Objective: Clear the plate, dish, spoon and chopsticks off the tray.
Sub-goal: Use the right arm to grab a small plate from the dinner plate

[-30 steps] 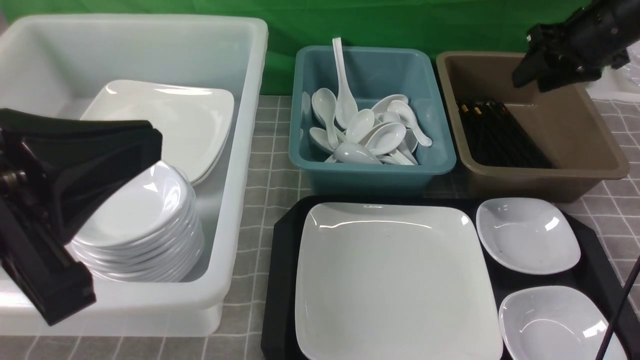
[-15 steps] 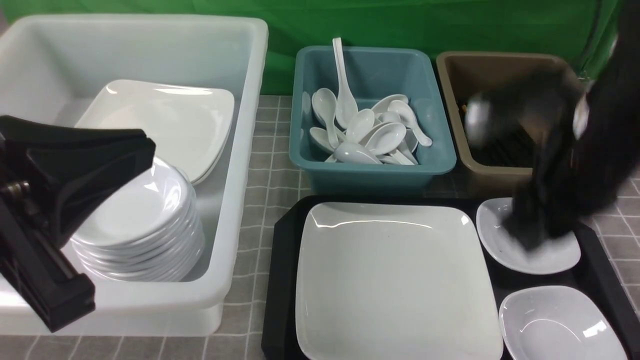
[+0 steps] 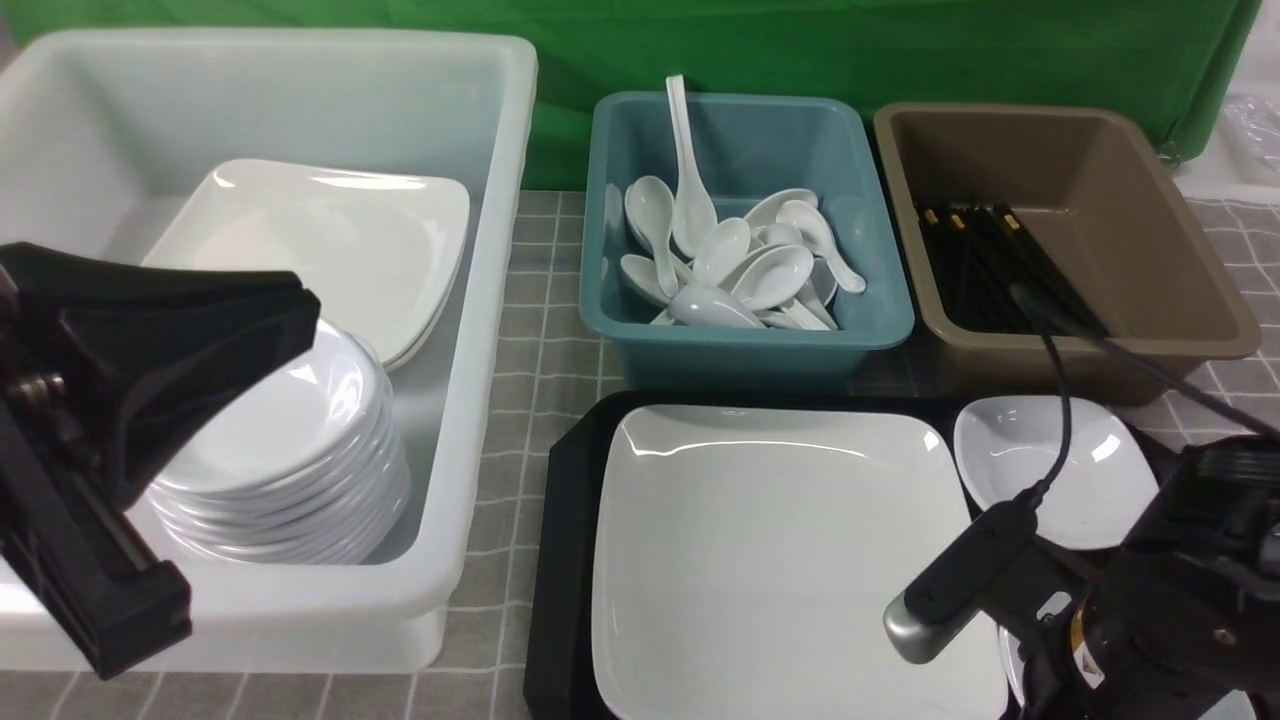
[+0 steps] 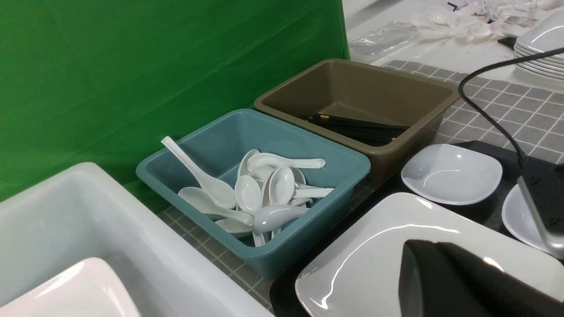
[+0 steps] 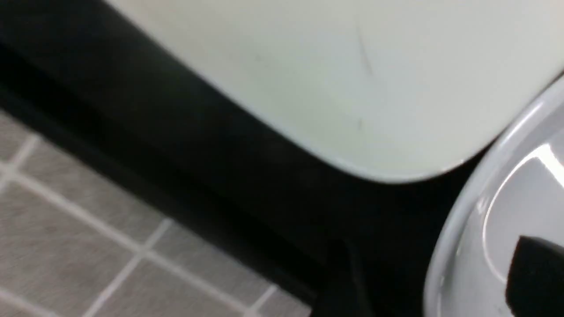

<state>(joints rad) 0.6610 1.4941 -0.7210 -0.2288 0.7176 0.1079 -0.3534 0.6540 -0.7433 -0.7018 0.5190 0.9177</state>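
Nothing readable here tbh: no text, label, brand or number on the big glossy white square plate [image 3: 780,540], the black plastic tray [image 3: 563,540], the teal plastic tub [image 3: 745,345] or the brown plastic tub [image 3: 1150,230].

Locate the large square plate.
Front view: the plate lies on the left part of the black tray, in front of the teal tub, a small bowl on its right.
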